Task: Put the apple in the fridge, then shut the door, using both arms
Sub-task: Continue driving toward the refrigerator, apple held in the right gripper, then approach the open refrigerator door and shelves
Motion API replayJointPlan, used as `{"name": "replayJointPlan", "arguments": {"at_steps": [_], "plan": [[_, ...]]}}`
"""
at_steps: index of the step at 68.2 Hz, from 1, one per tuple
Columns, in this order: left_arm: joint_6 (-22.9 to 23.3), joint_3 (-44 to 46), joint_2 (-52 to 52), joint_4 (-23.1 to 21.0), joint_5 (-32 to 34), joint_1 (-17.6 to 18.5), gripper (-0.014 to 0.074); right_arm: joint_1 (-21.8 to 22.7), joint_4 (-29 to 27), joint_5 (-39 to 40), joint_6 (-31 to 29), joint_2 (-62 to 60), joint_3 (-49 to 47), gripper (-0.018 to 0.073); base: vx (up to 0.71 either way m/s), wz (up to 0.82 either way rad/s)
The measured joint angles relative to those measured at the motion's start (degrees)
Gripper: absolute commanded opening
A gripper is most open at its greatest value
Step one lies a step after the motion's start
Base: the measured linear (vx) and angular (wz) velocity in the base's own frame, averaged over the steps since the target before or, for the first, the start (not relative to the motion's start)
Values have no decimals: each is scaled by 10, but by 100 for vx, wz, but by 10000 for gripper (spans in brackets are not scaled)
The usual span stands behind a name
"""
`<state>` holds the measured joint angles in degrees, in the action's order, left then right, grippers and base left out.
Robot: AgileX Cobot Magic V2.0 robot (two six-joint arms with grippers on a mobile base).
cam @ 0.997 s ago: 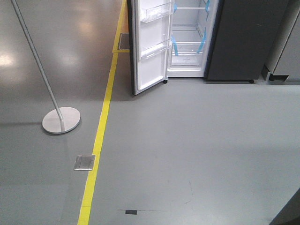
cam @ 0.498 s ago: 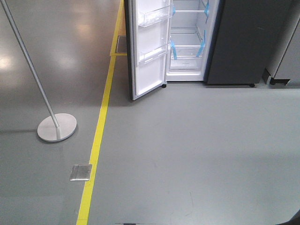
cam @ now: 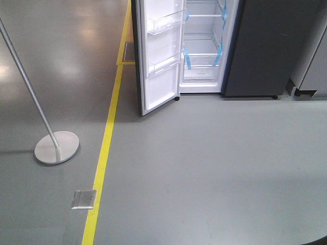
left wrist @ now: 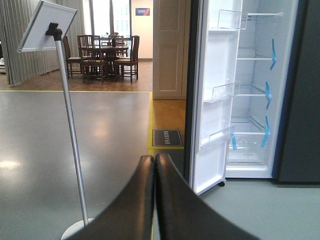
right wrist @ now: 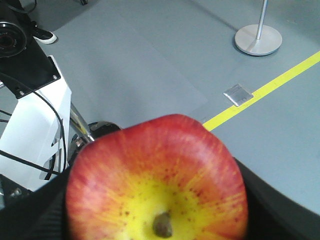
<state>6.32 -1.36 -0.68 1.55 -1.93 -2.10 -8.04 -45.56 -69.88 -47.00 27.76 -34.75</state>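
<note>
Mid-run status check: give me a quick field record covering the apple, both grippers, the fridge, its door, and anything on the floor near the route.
apple: held in the right gripper, stem dimple facing the wrist camera
right gripper: shut on the apple, above bare floor
left gripper: shut, nothing held, pointing toward the fridge
fridge: ahead, visible shelves look empty
door: wide open on the left, bins look empty
floor: sign stand left of the yellow line; metal plate beside the line

1. The left tool pointed ahead, its two black fingers pressed flat together with nothing between them.
2. The right tool clamped the apple, one dark finger showing on each side.
</note>
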Motion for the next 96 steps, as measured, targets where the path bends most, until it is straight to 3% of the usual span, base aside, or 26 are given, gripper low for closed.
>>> {"name": "replayJointPlan", "arguments": {"at_steps": [96], "plan": [[0, 0, 0, 0, 0, 0, -6, 0, 0, 0, 0, 0, 0, 134, 13, 1]]}}
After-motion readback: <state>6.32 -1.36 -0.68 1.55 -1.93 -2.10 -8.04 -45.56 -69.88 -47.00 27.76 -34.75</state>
